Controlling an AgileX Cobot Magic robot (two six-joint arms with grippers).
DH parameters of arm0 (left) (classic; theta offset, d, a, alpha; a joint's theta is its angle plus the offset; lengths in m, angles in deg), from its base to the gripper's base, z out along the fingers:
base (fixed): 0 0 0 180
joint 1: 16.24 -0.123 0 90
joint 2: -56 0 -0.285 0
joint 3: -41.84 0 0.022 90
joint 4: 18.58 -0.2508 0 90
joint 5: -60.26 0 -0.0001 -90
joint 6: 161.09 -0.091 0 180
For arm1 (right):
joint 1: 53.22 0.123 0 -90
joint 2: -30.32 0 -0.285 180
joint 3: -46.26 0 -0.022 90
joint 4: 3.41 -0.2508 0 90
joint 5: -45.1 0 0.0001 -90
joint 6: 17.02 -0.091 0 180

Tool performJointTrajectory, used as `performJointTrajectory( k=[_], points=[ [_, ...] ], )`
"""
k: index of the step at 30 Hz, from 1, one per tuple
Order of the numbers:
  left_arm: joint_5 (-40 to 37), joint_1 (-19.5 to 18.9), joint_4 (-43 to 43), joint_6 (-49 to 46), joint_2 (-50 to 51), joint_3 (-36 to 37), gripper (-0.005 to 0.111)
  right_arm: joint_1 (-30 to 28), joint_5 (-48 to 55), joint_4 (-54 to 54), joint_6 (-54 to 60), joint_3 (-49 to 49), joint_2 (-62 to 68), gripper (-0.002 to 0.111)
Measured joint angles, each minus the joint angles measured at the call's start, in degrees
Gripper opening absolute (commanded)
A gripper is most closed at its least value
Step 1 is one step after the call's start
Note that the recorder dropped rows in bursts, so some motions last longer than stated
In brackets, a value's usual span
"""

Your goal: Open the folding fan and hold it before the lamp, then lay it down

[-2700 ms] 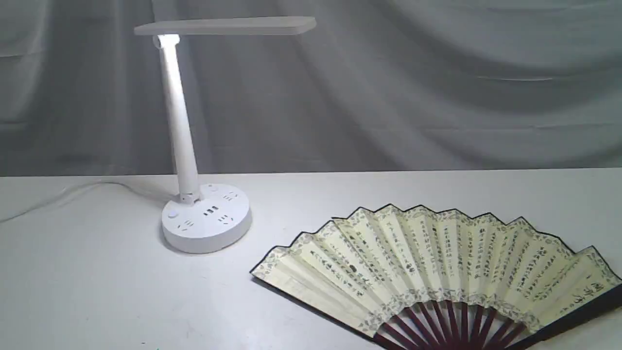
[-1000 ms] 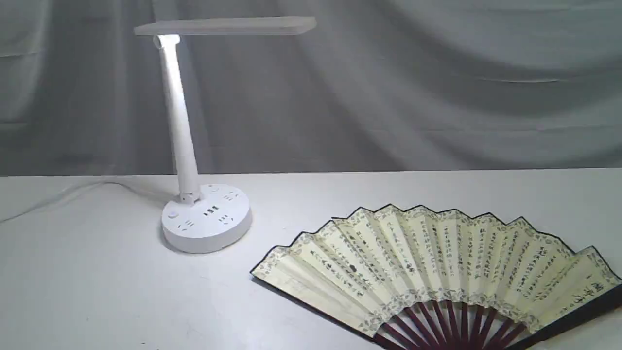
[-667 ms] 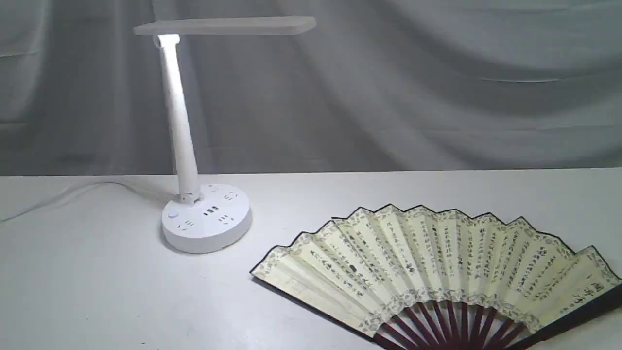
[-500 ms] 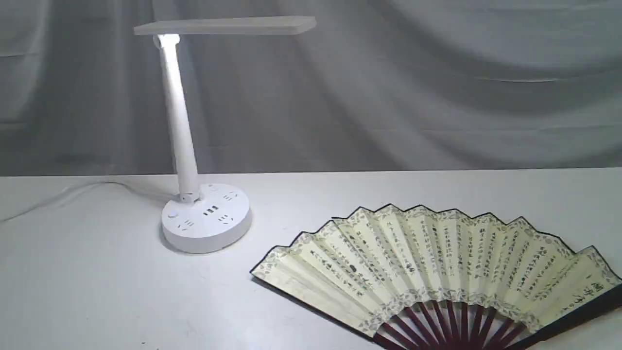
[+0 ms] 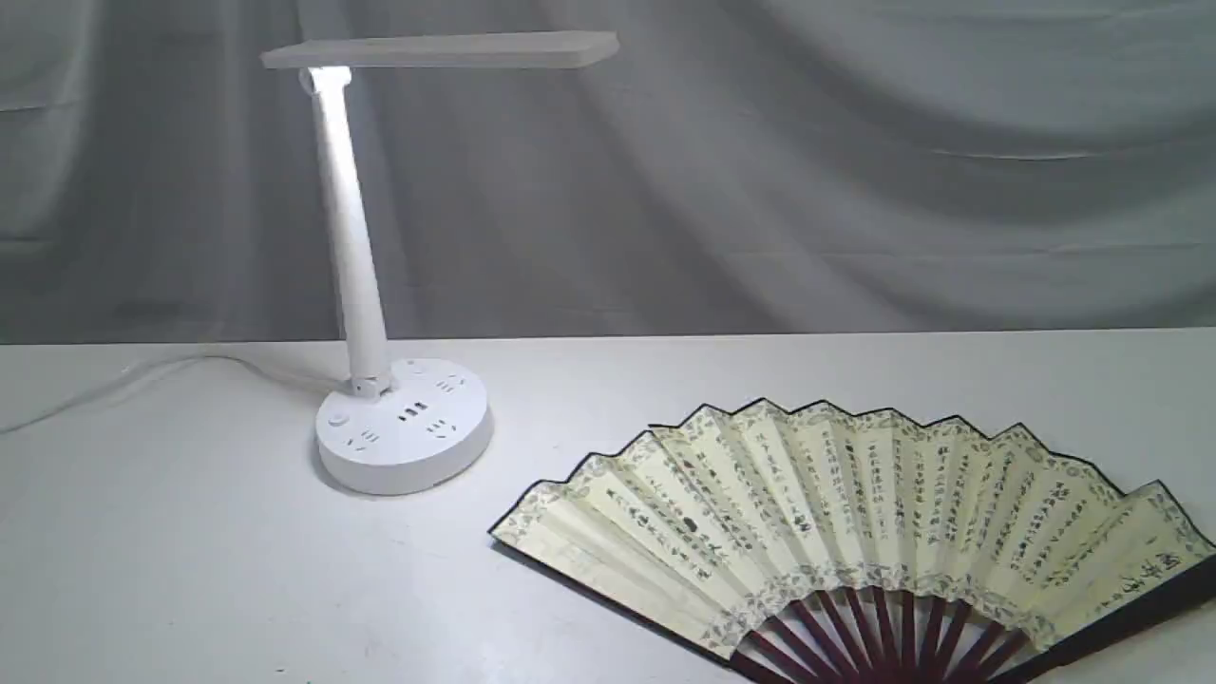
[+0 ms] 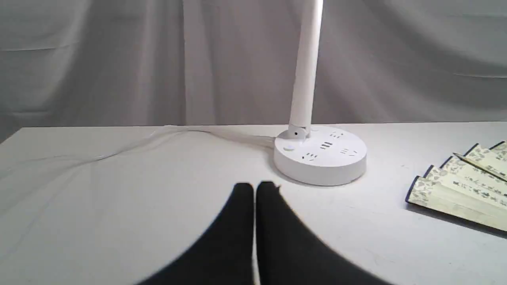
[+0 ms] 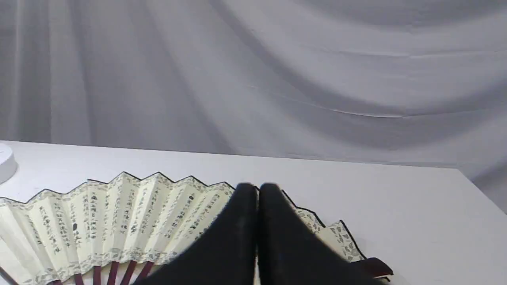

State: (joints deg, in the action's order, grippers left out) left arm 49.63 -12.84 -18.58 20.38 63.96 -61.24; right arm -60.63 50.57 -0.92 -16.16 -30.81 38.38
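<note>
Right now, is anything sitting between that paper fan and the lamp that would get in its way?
Nothing visible does. The folding fan lies spread open on the table, and only bare tabletop separates it from the lamp. The cord trails off the lamp's other side, away from the fan.

Light: soft, even, rather dim, grey-toned in all views. Glare: top of the lamp (image 5: 347, 237) stem, upper left of the exterior frame, blown white. Shadows: faint, diffuse, beside the lamp base and along the lower-left edge of the folding fan (image 5: 855, 513) on the surface (image 5: 190, 570). Focus: left tool (image 6: 254, 185) and right tool (image 7: 257, 186) blurred, featureless black, lower centre.
</note>
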Motion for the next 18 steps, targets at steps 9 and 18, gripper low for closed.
performJointTrajectory(
  k=[9, 18],
  points=[
    [0.00, 0.00, 0.00, 0.00, 0.00, 0.00, 0.000, 0.00, 0.13, 1.19, -0.86, 0.00, 0.00, 0.000],
    [0.00, 0.00, 0.00, 0.00, 0.00, 0.00, 0.000, 0.00, 0.13, 1.19, -0.86, 0.00, 0.00, 0.000]
  ],
)
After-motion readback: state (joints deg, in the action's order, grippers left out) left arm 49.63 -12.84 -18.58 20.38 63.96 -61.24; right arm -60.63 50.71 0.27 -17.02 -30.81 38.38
